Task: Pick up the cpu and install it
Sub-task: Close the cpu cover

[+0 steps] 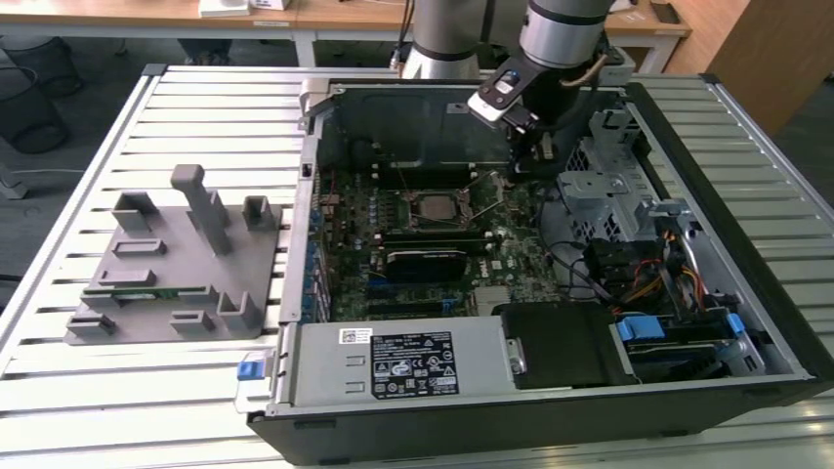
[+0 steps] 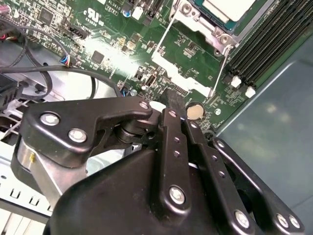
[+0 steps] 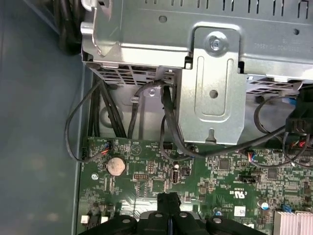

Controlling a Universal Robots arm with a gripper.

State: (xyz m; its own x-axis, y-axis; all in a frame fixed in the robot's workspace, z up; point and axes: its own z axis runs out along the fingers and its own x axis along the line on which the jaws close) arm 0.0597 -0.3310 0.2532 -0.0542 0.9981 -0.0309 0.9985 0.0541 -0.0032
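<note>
Your gripper (image 3: 168, 197) is hanging low over the green motherboard (image 3: 220, 171). Its fingers (image 3: 163, 203) are pressed together with nothing visible between them. The cpu (image 2: 230, 9) is lying in its socket in the middle of the board, near the gripper but apart from it. I am judging the main danger like this: the thin wire lever (image 2: 220, 68) of the socket is standing near the fingertips, so a small sideways drift could bend it or scrape the fine parts of the board. The loose black cables (image 3: 168, 127) and the round coin battery (image 3: 116, 166) are also lying close, and the black linkage could catch them. The cpu is showing a pale, smooth metal top, flat and square. The drive cage (image 3: 210, 93) is looking like dull stamped sheet metal with holes, and the desk (image 1: 209, 107) is ribbed pale metal.
</note>
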